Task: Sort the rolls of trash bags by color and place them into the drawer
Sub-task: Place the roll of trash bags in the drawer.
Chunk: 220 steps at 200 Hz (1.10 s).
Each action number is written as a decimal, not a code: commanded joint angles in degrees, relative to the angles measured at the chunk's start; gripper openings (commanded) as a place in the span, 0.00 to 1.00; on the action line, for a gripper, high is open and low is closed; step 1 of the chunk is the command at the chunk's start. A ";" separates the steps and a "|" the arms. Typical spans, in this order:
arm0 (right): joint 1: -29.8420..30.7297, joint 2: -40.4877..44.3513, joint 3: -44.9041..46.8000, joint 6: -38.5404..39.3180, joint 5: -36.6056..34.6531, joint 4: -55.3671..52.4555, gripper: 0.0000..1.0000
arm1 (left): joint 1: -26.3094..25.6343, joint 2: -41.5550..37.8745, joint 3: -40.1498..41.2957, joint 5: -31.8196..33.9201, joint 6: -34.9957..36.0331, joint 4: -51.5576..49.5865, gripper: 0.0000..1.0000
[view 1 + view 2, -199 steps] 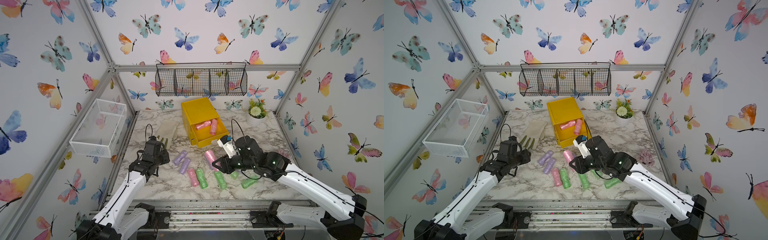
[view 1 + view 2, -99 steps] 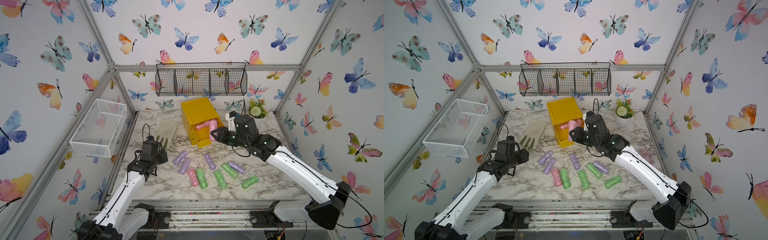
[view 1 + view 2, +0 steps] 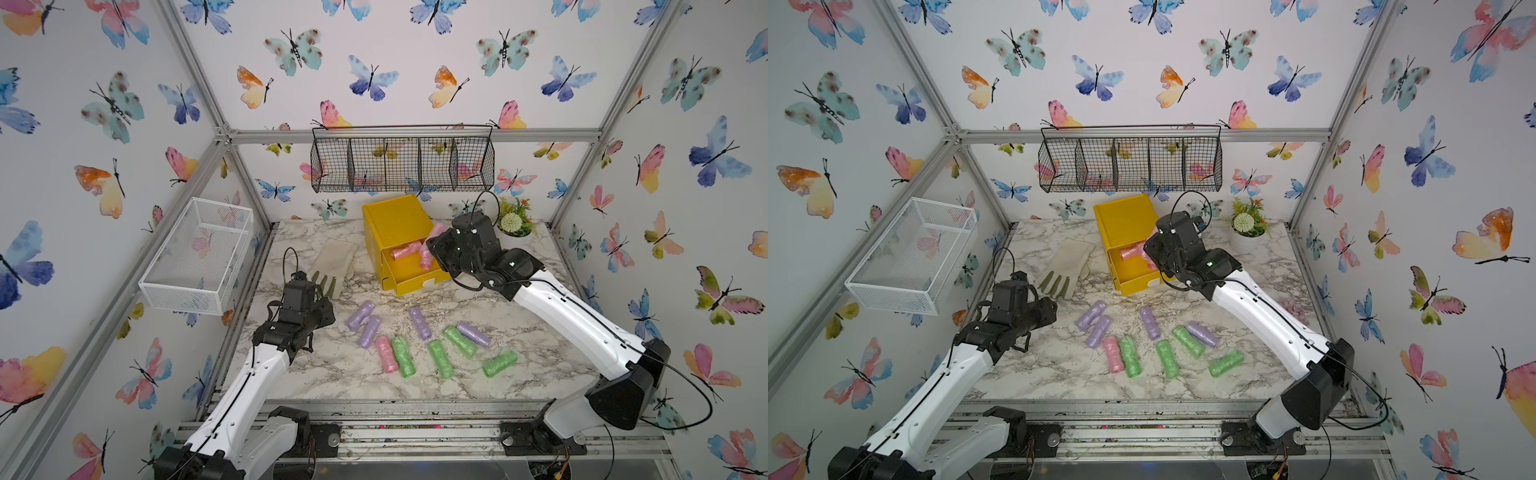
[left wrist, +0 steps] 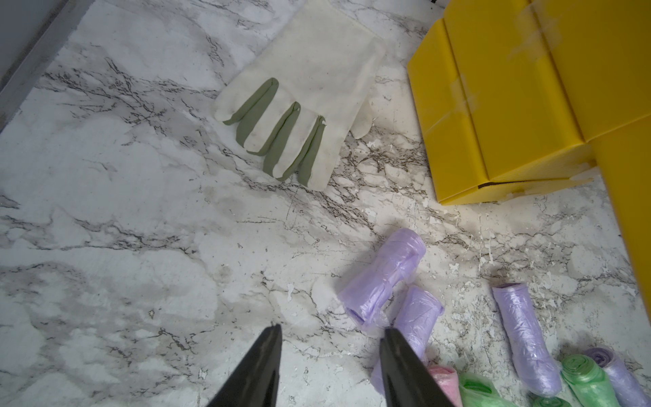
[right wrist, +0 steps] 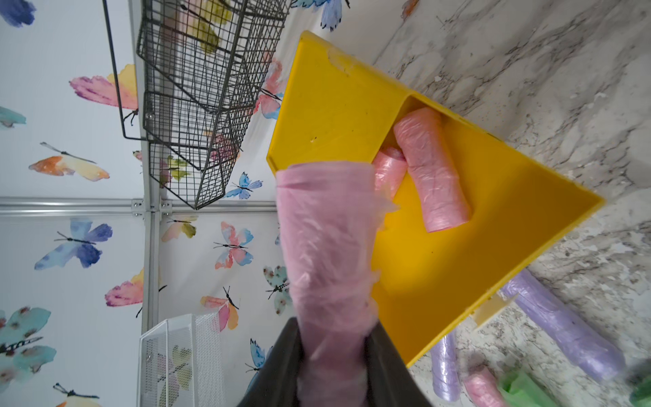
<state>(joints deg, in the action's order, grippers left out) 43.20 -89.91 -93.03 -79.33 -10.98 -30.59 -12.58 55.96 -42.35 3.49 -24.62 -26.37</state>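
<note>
The right end effector [image 3: 434, 244] holds a pink roll [image 3: 436, 231] above the drawer [image 3: 415, 286].

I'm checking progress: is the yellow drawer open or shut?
Open. The drawer is pulled out, with two pink rolls lying inside; the right gripper holds a third roll.

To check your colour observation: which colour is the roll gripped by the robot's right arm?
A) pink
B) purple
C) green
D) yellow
A: in the right wrist view the fingers pinch a pink roll at the open yellow drawer.
</note>
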 commanded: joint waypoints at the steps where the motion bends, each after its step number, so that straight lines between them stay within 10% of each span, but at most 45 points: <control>1: 0.22 -1.87 -2.11 -4.28 -3.62 -3.59 0.31 | 0.62 -0.87 -1.11 -0.85 0.62 -0.06 0.51; 220: 0.48 -17.38 -11.03 -8.74 5.60 -2.22 0.33 | 2.51 0.46 -2.04 -2.78 0.82 -1.14 0.50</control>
<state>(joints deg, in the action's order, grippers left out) 43.29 -106.19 -102.78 -87.07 -6.22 -32.36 -10.52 56.42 -43.53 1.78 -24.43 -27.24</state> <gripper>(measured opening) 0.333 0.505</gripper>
